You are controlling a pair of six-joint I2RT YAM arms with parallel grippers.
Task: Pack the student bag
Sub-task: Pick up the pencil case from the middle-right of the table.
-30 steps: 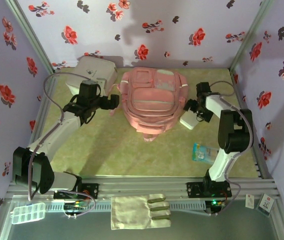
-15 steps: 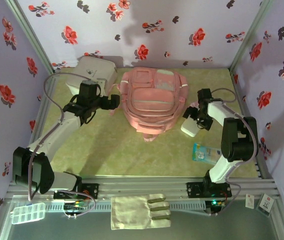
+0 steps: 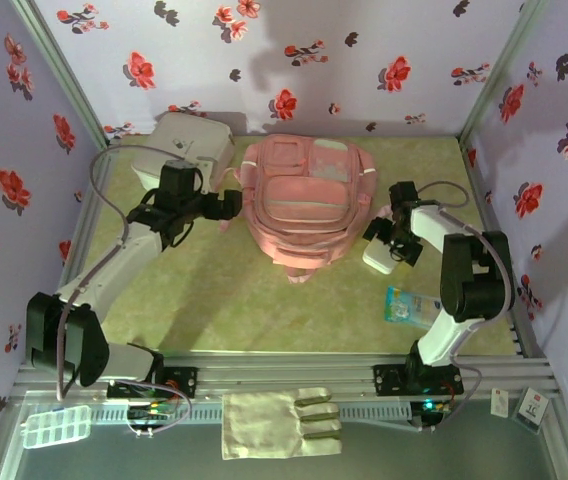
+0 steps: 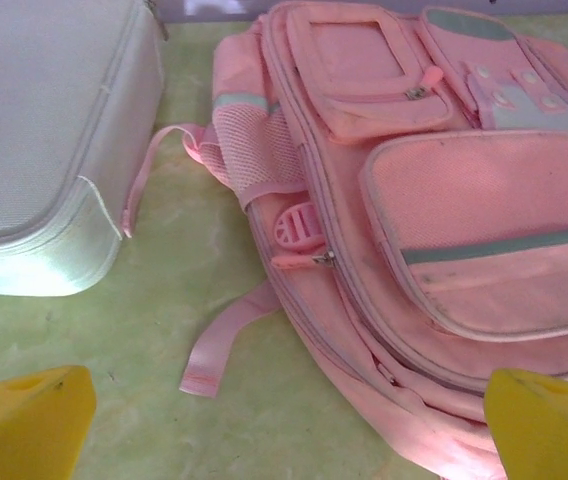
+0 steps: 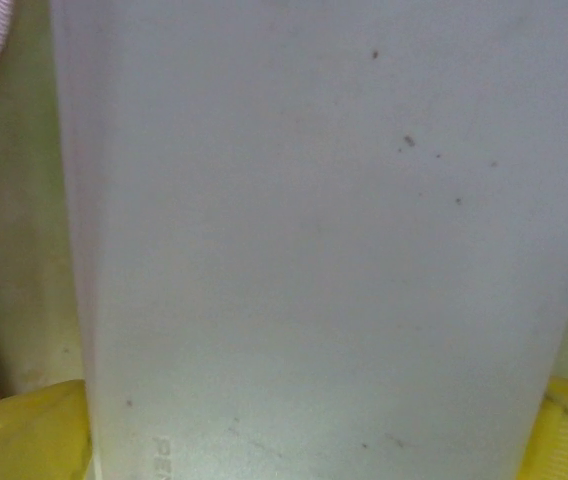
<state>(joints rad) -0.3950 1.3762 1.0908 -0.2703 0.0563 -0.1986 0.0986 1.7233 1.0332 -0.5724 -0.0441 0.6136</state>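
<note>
Your right fingers (image 5: 24, 430) sit spread wide around the white case (image 5: 304, 250), just right of the student bag (image 3: 304, 205), which lies flat mid-table (image 3: 214, 290) and looks zipped shut. Left fingers (image 4: 24, 420) are apart too, so I'd open a zip first.

The green mat (image 3: 254, 300) lies bare across the near middle, from the arms' bases up to the student bag (image 3: 306, 205), so a gripper can pass freely there. On the left, the white zipped case (image 3: 186, 148) and the bag leave a narrow lane. The left gripper (image 4: 284, 428) hovers high above it, fingers spread with nothing between them, and loose pink straps (image 4: 214, 345) trail across the lane's floor. On the right, just beside the bag, a white box (image 5: 314, 250) fills the whole span between the fingers (image 5: 24, 430) of the right gripper (image 3: 390, 242). A blue packet (image 3: 411, 305) lies near the right arm's base. Flowered walls (image 3: 24, 150) close off three sides.
</note>
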